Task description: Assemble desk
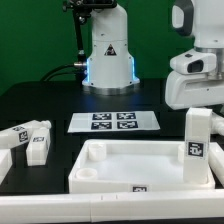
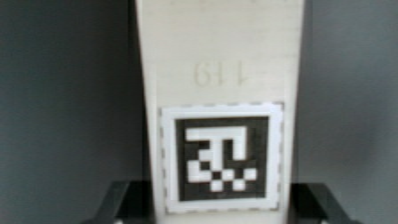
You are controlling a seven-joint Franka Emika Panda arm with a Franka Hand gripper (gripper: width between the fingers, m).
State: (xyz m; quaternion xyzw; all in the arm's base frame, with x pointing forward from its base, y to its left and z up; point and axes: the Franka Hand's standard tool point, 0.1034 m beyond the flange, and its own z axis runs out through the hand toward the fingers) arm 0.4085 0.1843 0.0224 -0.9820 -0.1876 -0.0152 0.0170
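Observation:
The desk top (image 1: 110, 160) lies rim-up at the front of the black table. One white desk leg (image 1: 197, 145) stands upright at the corner of the top on the exterior view's right, its tag facing the camera. My gripper (image 1: 197, 110) is behind it, low at the table, and holds another leg that lies there. In the wrist view the leg (image 2: 217, 90) fills the frame with its tag, and my gripper (image 2: 217, 208) has its black fingers (image 2: 128, 203) against both sides of it. Other loose legs (image 1: 30, 140) lie at the exterior view's left.
The marker board (image 1: 115, 122) lies flat behind the desk top. The robot base (image 1: 108, 55) stands at the back centre. A further white part (image 1: 5, 165) lies at the left edge, cut off by the frame.

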